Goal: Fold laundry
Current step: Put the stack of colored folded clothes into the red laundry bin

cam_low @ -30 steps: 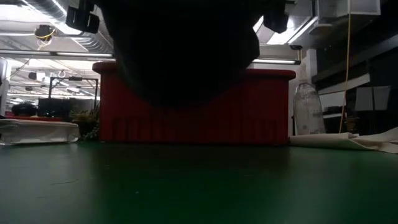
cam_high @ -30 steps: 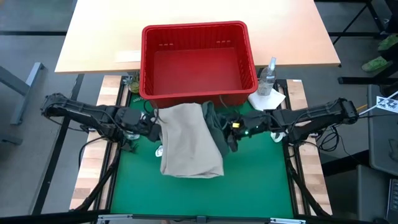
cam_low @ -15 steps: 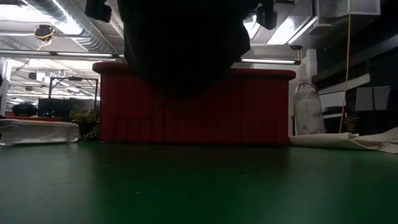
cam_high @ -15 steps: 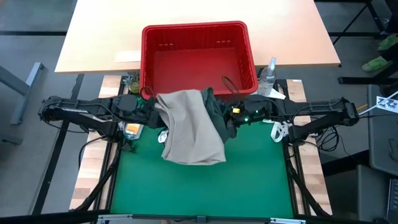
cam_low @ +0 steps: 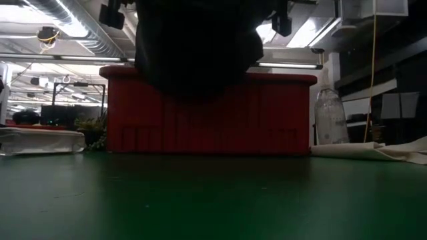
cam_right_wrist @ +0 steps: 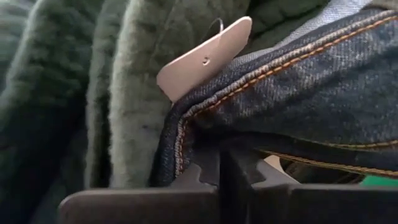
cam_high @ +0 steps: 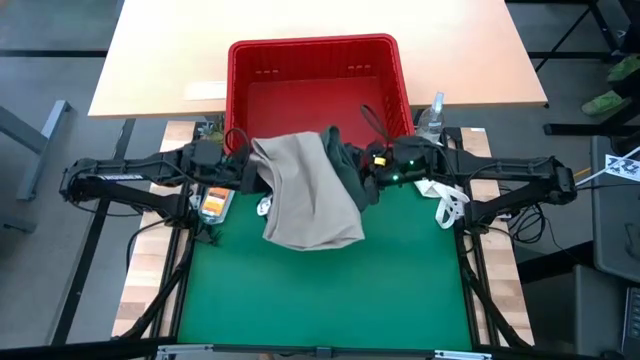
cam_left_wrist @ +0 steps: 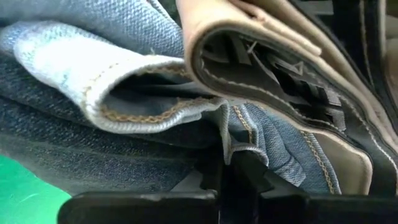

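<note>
Laundry bundle hangs in the air between the two grippers, above the far part of the green mat [cam_high: 320,290] and just in front of the red basket [cam_high: 318,95]. From above, the beige khaki piece [cam_high: 308,195] covers most of the bundle, draped loose, widest at its near hem. A dark olive green piece [cam_high: 345,172] shows along its right edge. Low view: the bundle is one dark mass, clear of the mat, hanging before the basket's front wall.

Left gripper [cam_high: 243,172] is pinched shut on the bundle's left edge. Its wrist view shows light blue denim [cam_left_wrist: 118,93] with a stitched hem, folded together with the khaki piece's waistband, packed right against the closed fingers [cam_left_wrist: 239,177].

Right gripper [cam_high: 368,178] is likewise clamped on the right edge. Its wrist view shows dark navy jeans [cam_right_wrist: 298,99] with orange seam stitching at the closed fingers [cam_right_wrist: 230,171], fuzzy olive fabric beside them, and a small pale tag [cam_right_wrist: 202,59] sticking out.

The held top edge runs left to right between the grippers; the cloth's long axis falls from there toward the mat's near side.
</note>
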Available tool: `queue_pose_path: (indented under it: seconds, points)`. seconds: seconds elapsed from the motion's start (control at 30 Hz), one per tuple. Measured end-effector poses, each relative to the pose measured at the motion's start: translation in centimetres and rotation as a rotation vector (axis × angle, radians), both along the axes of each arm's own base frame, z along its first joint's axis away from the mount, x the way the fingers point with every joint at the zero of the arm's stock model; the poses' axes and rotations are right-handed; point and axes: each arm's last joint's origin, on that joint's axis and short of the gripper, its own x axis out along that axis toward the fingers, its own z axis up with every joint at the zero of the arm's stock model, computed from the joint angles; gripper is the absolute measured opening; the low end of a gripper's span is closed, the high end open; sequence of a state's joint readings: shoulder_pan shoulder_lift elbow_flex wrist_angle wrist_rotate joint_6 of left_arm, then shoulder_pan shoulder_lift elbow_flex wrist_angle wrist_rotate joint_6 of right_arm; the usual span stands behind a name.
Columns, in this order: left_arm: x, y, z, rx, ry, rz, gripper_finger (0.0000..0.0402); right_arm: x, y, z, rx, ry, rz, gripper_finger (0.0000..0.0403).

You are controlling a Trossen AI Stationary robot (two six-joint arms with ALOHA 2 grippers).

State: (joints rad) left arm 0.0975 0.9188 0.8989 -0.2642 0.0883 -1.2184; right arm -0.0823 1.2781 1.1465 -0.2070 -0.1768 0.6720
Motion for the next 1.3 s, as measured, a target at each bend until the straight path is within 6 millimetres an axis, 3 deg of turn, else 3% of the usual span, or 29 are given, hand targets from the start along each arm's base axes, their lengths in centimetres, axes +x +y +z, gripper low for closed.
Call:
queue_pose_path:
  seconds: [0.47, 0.8, 1.3]
  points:
    - [0.1, -0.1, 0.1, -0.003, -0.015, -0.011, 0.0005, 0.2, 0.1, 0.6, 0.004, -0.068, 0.024, 0.0001]
    - [0.2, -0.2, 0.5, -0.004, -0.058, -0.015, 0.0005, 0.0, 0.2, 3.2, -0.024, -0.132, 0.034, 0.0001]
    - [0.3, -0.1, 1.0, -0.022, -0.113, -0.004, 0.0005, -0.1, 0.1, 3.1, -0.032, -0.109, 0.017, 0.0001]
